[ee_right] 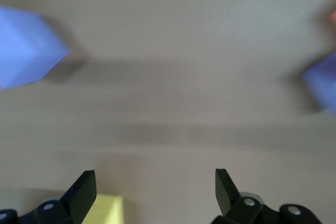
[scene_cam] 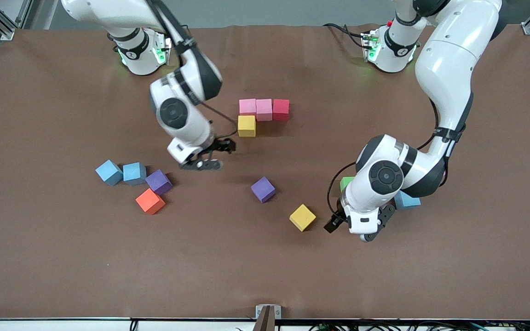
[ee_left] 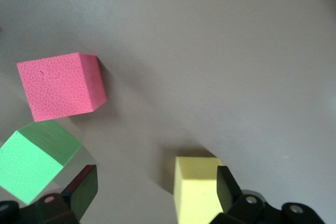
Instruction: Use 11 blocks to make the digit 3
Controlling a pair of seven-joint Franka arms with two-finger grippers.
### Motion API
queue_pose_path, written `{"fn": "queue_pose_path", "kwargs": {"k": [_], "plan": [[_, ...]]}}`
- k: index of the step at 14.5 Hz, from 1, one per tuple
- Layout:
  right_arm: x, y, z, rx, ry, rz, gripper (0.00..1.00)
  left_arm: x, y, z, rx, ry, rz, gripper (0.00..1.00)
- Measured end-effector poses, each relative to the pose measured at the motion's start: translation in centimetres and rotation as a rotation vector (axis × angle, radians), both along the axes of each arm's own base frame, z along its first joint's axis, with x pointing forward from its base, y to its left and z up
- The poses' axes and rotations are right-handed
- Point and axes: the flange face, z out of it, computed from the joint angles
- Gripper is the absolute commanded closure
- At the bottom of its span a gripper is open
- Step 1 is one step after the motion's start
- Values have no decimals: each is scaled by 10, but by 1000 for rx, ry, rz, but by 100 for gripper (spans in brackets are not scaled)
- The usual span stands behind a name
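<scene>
Near to far from the front camera

Left gripper (scene_cam: 359, 227): hangs well above the table (scene_cam: 39, 257), jaws spread, nothing between them. A yellow block (scene_cam: 302, 217) lies just beside it, toward the right arm's end. The front view hides most of what lies under this arm: only a corner of a green block (scene_cam: 345, 182) and part of a light blue block (scene_cam: 407, 201) show past the wrist. The left wrist view adds detail: the green block (ee_left: 37, 161) sits by one fingertip (ee_left: 79, 187), the yellow block (ee_left: 197, 190) by the other, and a red-pink block (ee_left: 60, 85) lies ahead of the gripper; the front view does not show that block at all.

Mid-table: a purple block (scene_cam: 263, 189) lies alone between the two grippers. Toward the right arm's end lies a loose group: orange block (scene_cam: 150, 201), a second purple block (scene_cam: 158, 182), and two further light blue blocks (scene_cam: 135, 173) (scene_cam: 109, 172).

Right gripper (scene_cam: 210, 156): over bare table, jaws released and empty, as the right wrist view confirms; that view is blurred and shows bluish blocks at both edges and a yellow one near one fingertip (ee_right: 84, 190).

The digit 3 (scene_cam: 260, 114) is only begun: a bar of two pink blocks (scene_cam: 248, 106) (scene_cam: 264, 109) and a red block (scene_cam: 281, 109), with a second yellow block (scene_cam: 246, 126) touching the end pink one, just beside the right gripper
</scene>
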Motion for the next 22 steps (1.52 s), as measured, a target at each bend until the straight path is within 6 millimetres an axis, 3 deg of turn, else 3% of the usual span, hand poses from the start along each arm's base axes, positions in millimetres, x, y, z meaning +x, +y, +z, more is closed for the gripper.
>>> {"fn": "queue_pose_path", "kwargs": {"k": [2, 4, 7, 9, 12, 15, 20, 22], "plan": [[26, -52, 1, -15, -29, 126, 0, -6, -12, 28, -13, -25, -19, 0], [44, -96, -1, -16, -42, 238, 0, -16, -29, 43, -17, -37, -48, 0], [67, -147, -10, -9, -52, 385, 0, -31, -63, 38, 14, -87, -125, 0], [82, -169, -20, 2, -57, 479, 0, -38, -83, 30, 2, -118, -157, 0], [101, -188, -37, 7, -58, 528, 0, -41, -98, 11, -34, -136, -155, 0], [115, -192, -53, 5, -54, 528, 0, -41, -108, -3, -72, -166, -150, 0], [121, -192, -81, 5, -27, 530, 0, -39, -108, -12, -76, -176, -152, 0], [120, -190, -87, 7, -22, 533, 0, -36, -102, -31, -42, -173, -177, 0]]}}
